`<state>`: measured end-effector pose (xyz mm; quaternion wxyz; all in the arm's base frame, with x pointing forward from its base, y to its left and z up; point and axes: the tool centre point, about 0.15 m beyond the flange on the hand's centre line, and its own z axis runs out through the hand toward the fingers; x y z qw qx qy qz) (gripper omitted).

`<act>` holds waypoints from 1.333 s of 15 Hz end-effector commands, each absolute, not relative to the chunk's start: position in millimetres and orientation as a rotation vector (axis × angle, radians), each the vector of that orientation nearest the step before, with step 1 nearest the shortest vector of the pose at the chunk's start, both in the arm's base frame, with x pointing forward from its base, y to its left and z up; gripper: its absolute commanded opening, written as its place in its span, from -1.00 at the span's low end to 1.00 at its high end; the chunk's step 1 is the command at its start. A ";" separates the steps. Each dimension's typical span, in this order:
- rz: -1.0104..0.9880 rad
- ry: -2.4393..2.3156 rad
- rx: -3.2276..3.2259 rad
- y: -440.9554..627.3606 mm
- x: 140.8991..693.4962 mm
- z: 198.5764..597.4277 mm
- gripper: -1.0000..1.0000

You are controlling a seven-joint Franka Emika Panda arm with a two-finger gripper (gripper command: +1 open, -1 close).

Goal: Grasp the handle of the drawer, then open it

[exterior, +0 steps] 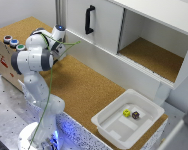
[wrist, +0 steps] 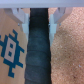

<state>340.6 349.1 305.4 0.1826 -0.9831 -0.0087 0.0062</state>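
In the exterior view, one white Franka arm [exterior: 36, 75] stands on a perforated metal base at the exterior view's left, bent over a cork-topped table [exterior: 84, 90]. Its gripper [exterior: 58, 33] sits at the far end of the arm, near the lower edge of the white cabinet; from here I cannot tell whether its jaws are apart or together. One door [exterior: 96, 22], a tall flat white front, stands at the top centre, and it bears one handle [exterior: 89, 19], a black upright bar standing out from the panel. The gripper is below the handle and toward the exterior view's left of it, apart from it, not touching. To the exterior view's right of the door, one open compartment [exterior: 151, 55] shows a cork floor. One shallow white tray [exterior: 108, 120] rests at the table's near right corner, with two dice in it: one yellow die [exterior: 126, 113] and one dark die [exterior: 136, 115], just beside each other. Three coloured buttons [exterior: 14, 43] sit on a box at the exterior view's left.

In the wrist view, two pale fingers [wrist: 20, 17] stand apart with something between them. One dark handle [wrist: 38, 50] runs in their grip, between a cork surface [wrist: 67, 50] and a brown surface with one blue pattern [wrist: 10, 47]. The door's handle is not in this view.
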 end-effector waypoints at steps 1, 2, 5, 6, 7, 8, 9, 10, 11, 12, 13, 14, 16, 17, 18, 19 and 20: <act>-0.015 0.047 -2.644 305.3 335.3 281.3 -1.00; -0.017 0.047 -2.651 298.1 336.8 281.0 -1.00; 0.001 0.052 -2.660 265.3 339.5 275.1 -1.00; -0.004 0.036 -2.663 255.7 338.7 273.7 -1.00; 0.014 0.047 -2.652 244.3 338.9 269.3 -1.00; 0.025 0.053 -2.642 232.7 339.2 266.4 -1.00; 0.026 0.052 -2.636 225.8 339.2 265.1 -1.00; 0.033 0.054 -2.630 212.5 339.8 263.0 -1.00; 0.040 0.052 -2.630 197.5 340.8 260.9 -1.00; 0.040 0.053 -2.623 187.3 341.6 260.0 -1.00; 0.039 0.043 -2.628 177.0 343.3 258.6 -1.00; 0.040 0.041 -2.636 165.8 344.2 257.8 -1.00; 0.053 0.054 -2.639 140.7 348.2 253.7 -1.00; 0.052 0.071 -2.640 129.4 349.8 252.5 -1.00; 0.050 0.088 -2.640 119.1 350.8 251.6 -1.00; 0.051 0.099 -2.637 112.1 352.0 250.4 -1.00; 0.047 0.117 -2.639 102.4 353.1 250.6 -1.00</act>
